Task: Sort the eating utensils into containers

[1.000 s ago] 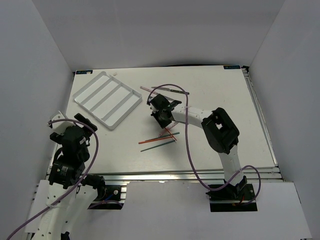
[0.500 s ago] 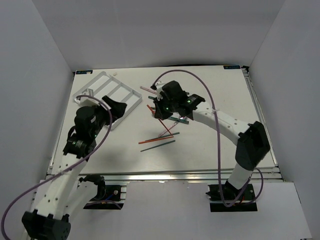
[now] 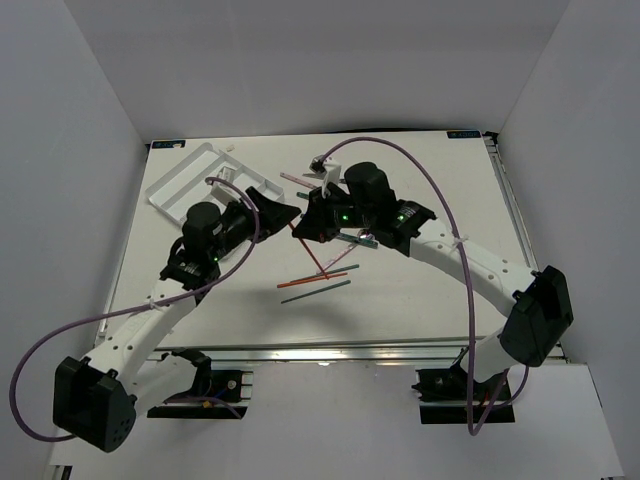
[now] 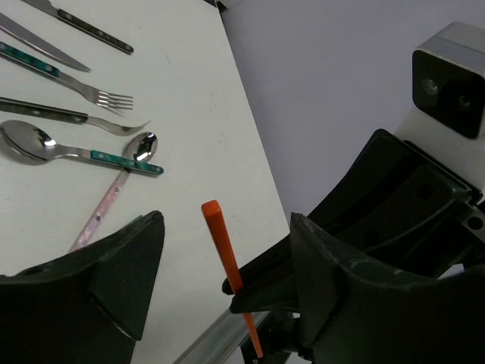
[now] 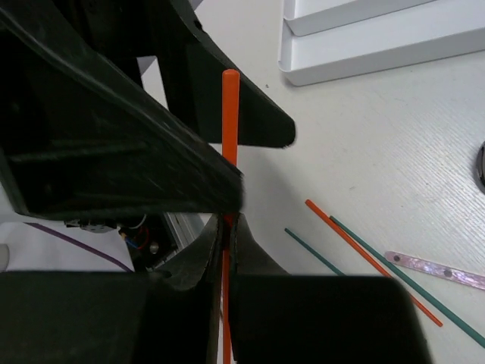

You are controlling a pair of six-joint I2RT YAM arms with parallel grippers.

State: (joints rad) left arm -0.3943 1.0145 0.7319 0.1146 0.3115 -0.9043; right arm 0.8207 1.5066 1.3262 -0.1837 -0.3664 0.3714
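My right gripper [image 5: 226, 221] is shut on an orange chopstick [image 5: 229, 114] and holds it off the table; in the top view this gripper [image 3: 304, 227] is at mid-table. My left gripper [image 4: 225, 221] is open, with one jaw on each side of that chopstick [image 4: 221, 243] and not touching it; it also shows in the top view [image 3: 289, 213]. The white tray [image 3: 178, 178] lies at the back left, partly behind my left arm. Knives, forks and spoons [image 4: 76, 114] lie loose on the table. Red and teal chopsticks [image 3: 317, 282] lie in front of the grippers.
A corner of the tray [image 5: 379, 34] shows in the right wrist view, with more chopsticks [image 5: 364, 254] and a pink handle [image 5: 436, 271] on the table below it. White walls enclose the table on three sides. The table's front rail [image 3: 330, 350] runs along the near edge.
My left arm has swung right from the tray to the right gripper, and its open jaws now flank the orange chopstick. The right gripper has risen well off the table, still holding the chopstick.
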